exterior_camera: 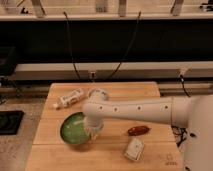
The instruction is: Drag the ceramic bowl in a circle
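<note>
The ceramic bowl (74,130) is round and shallow, glossy green inside with a darker rim. It sits on the wooden table (105,155) at the front left. My white arm reaches in from the right across the table. My gripper (93,131) points down at the bowl's right rim, and the wrist hides that part of the rim.
A white plastic bottle (69,98) lies at the back left. A whitish round part of my wrist shows behind the bowl. A reddish-brown object (138,130) and a white packet (133,149) lie at the front right. Black cables hang behind the table.
</note>
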Controlling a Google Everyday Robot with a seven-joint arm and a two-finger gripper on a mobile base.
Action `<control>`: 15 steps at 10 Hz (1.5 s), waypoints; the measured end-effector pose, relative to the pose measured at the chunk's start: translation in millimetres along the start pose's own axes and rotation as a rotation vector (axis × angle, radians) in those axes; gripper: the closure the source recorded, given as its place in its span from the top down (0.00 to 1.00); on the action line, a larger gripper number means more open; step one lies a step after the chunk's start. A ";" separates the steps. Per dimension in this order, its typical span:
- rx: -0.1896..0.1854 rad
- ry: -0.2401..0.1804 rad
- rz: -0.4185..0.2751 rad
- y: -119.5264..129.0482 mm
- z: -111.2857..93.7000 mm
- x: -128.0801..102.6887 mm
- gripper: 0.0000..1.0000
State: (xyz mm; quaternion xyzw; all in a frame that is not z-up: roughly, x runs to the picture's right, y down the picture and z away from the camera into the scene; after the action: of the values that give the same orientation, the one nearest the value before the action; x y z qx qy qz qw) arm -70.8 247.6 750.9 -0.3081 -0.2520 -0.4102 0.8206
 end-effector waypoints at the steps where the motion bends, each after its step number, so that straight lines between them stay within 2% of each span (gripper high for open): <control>1: 0.002 0.000 0.005 -1.4 0.0 -0.7 0.01; 15: 0.012 -0.007 0.075 1.8 -0.5 1.6 0.01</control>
State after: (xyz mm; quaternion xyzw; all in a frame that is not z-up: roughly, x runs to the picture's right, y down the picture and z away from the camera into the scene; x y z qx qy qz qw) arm -68.3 247.3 751.1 -0.3140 -0.2457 -0.3766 0.8362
